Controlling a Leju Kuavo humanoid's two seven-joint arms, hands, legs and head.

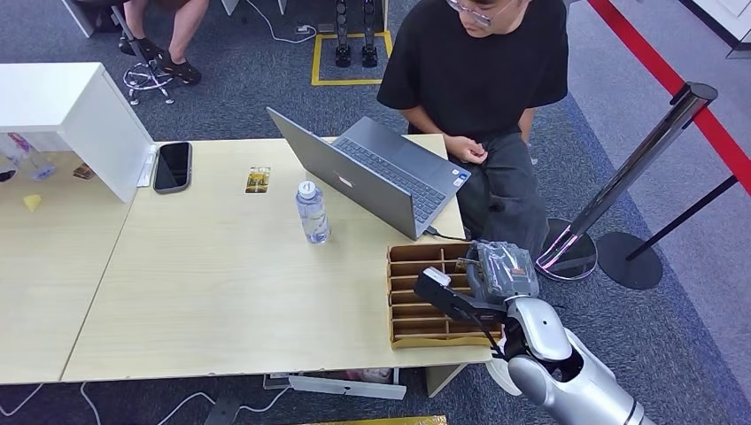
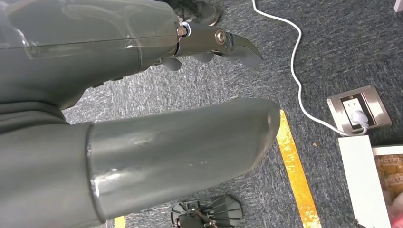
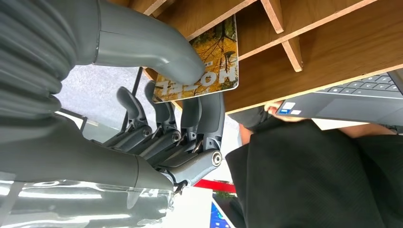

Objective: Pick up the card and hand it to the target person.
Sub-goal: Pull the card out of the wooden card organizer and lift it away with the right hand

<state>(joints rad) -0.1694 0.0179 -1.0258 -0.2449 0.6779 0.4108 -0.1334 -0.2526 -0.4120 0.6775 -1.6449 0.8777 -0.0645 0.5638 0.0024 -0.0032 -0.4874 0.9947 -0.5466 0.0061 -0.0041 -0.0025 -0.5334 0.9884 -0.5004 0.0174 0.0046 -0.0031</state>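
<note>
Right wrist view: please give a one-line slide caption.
Right hand pinches a yellow card at the wooden slotted organizer.

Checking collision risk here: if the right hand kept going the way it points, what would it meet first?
Probably the wooden organizer: the right hand pinches the card at its slots, pointing into them. Depth is unclear.

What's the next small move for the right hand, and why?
Probably draw the card straight out of the wooden organizer. The right hand pinches it between thumb and fingers, but part of it sits in a slot, and the person sits just beyond the table.
</note>
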